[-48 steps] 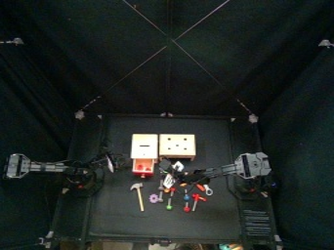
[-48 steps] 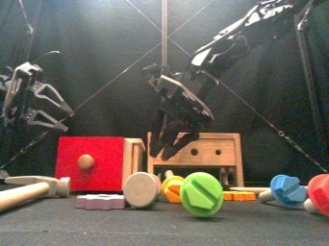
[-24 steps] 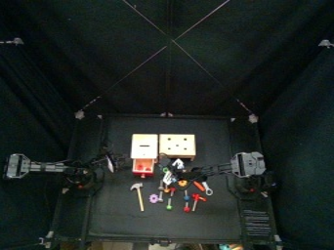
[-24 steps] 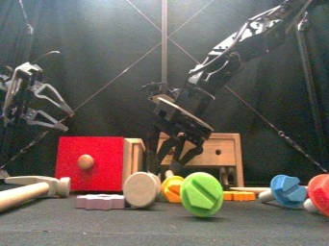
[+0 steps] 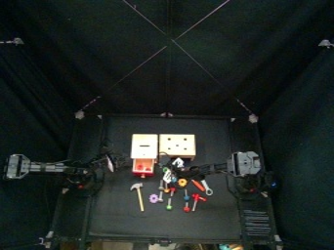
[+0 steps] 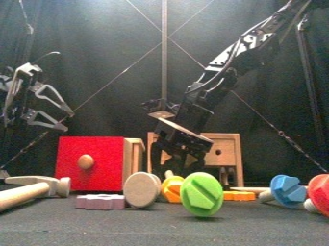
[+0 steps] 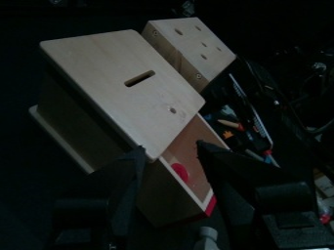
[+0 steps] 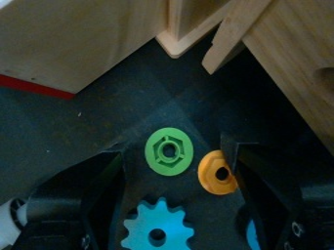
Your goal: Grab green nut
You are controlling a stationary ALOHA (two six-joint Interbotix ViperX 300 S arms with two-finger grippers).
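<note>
The green nut (image 8: 167, 151) is a small green ring with a hexagonal hole. It lies flat on the black table, close to the corner of a wooden box, and shows best in the right wrist view. My right gripper (image 8: 174, 162) hangs just above it, open wide, with one jaw on each side of the nut and nothing held. From the front, that right gripper (image 6: 180, 144) hangs low before the wooden boxes. My left gripper (image 7: 177, 171) rests at the table's left side, open and empty, facing the red-fronted box.
An orange nut (image 8: 217, 173) lies right beside the green nut, and a blue gear (image 8: 156, 231) is nearer my wrist. A red-fronted box (image 6: 96, 163) and a box with holes (image 6: 216, 154) stand behind. A hammer (image 6: 26, 195), a green screw (image 6: 202, 193) and other toy parts crowd the front.
My right arm has reached in and come down toward the table in front of the boxes, and its jaws have spread wider. The left arm has not moved.
</note>
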